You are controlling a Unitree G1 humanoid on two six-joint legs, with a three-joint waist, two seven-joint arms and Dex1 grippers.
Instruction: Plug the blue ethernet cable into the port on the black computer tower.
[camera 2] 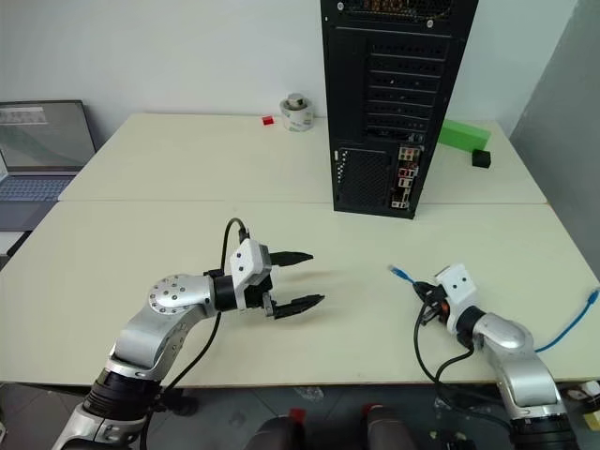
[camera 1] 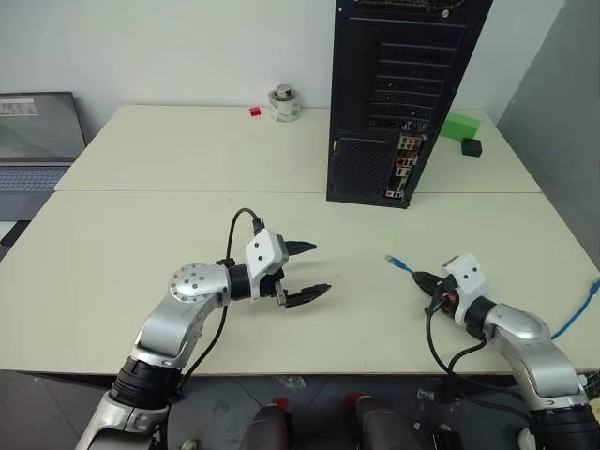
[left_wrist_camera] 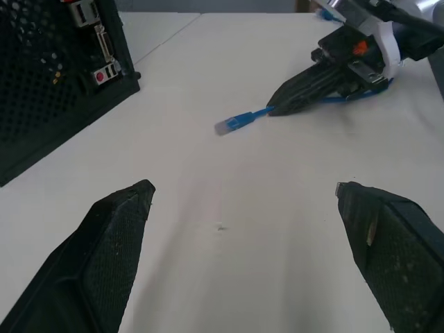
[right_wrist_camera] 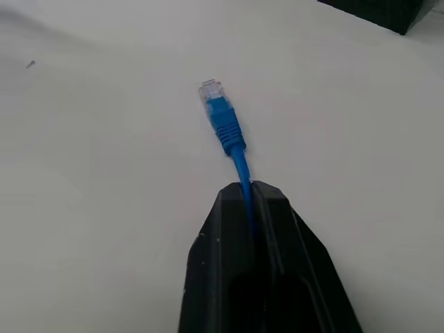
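Note:
The blue ethernet cable lies on the cream table, its clear plug pointing toward the black computer tower. My right gripper is shut on the cord a short way behind the plug, low over the table at the front right. The rest of the cord runs behind my right arm to its other plug near the table's right edge. The tower stands upright at the back, and the port is somewhere in the coloured connector strip low on its rear face. My left gripper hovers open at the table's middle, holding nothing.
A laptop sits at the far left. Near the back of the table are a roll of tape and a small red block. A green box and a small black box lie right of the tower.

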